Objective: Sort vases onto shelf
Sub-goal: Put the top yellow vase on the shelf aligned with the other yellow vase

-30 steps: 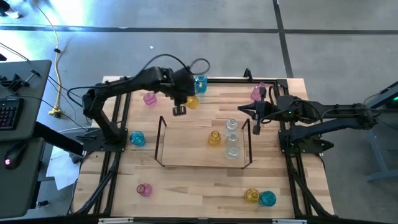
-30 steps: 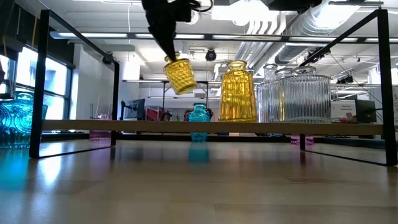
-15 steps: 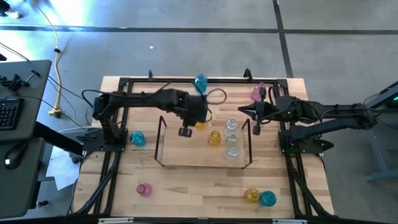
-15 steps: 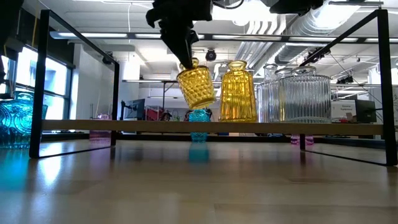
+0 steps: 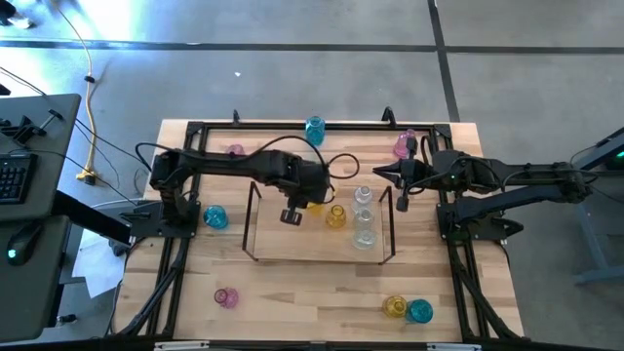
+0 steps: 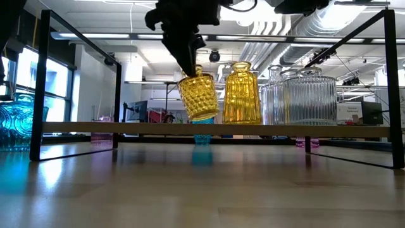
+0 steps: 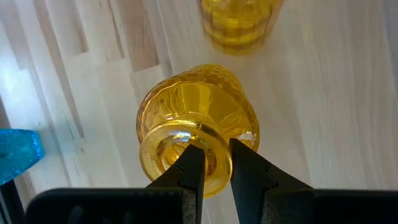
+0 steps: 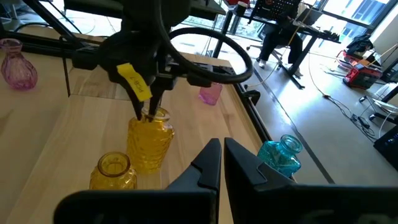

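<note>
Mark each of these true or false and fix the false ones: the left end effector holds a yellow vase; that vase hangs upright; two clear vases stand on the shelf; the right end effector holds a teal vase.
1. The left end effector holds a yellow vase. True: its fingers pinch the vase's rim.
2. That vase hangs upright. False: it is tilted, just above the shelf.
3. Two clear vases stand on the shelf. True, beside another yellow vase.
4. The right end effector holds a teal vase. False: it is shut on nothing, waiting by the shelf's end.
</note>
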You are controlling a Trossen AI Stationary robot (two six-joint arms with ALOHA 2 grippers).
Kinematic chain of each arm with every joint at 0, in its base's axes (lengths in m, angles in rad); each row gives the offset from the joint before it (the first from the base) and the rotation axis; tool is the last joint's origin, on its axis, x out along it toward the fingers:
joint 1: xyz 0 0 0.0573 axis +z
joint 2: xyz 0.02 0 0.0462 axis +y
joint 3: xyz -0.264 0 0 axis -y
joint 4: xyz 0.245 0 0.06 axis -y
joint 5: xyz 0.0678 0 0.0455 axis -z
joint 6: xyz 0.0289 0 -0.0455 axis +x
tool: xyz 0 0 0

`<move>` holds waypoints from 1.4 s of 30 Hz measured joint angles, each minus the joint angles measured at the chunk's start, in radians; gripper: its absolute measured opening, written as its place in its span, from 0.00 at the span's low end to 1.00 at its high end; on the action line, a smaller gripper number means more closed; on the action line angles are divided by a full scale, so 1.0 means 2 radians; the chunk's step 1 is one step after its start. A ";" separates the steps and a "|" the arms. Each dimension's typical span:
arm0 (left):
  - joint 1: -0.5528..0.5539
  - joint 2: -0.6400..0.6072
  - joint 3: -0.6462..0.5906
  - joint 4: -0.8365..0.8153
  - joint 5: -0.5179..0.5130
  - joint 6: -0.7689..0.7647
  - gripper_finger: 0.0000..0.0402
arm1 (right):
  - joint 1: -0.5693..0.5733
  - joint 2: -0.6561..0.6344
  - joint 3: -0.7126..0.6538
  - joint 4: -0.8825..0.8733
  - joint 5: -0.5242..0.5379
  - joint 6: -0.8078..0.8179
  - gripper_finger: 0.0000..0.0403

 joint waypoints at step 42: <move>-0.024 -0.029 0.024 -0.055 0.009 -0.071 0.22 | 0.000 0.000 0.000 -0.012 0.000 0.009 0.00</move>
